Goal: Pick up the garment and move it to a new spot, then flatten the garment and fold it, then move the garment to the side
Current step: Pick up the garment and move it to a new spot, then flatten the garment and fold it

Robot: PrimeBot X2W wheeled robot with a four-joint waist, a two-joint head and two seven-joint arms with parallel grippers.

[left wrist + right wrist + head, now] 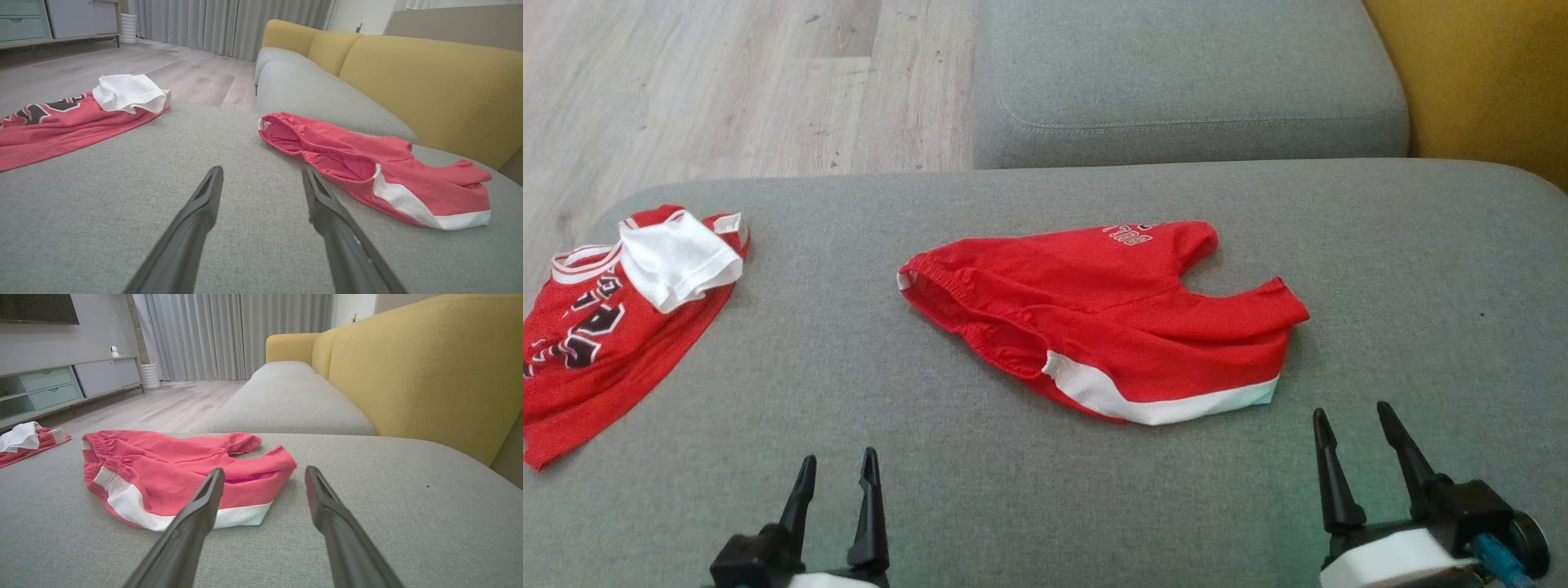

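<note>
Left tool [840, 454] and right tool [1350, 408] gape wide, empty. Red shorts [1111, 318] lie crumpled on the cushion [1013, 457], well right of the jersey [596, 343]. Light, limp cloth, likely; pinch the elastic waistband [947, 282].

The shorts [1111, 302] are red with a white band along their 5 o'clock edge. At 9 o'clock the jersey [596, 351] is red with black, white-edged lettering and white trim. The sofa cushion [931, 457] is grey, the backrest [1486, 73] yellow.
</note>
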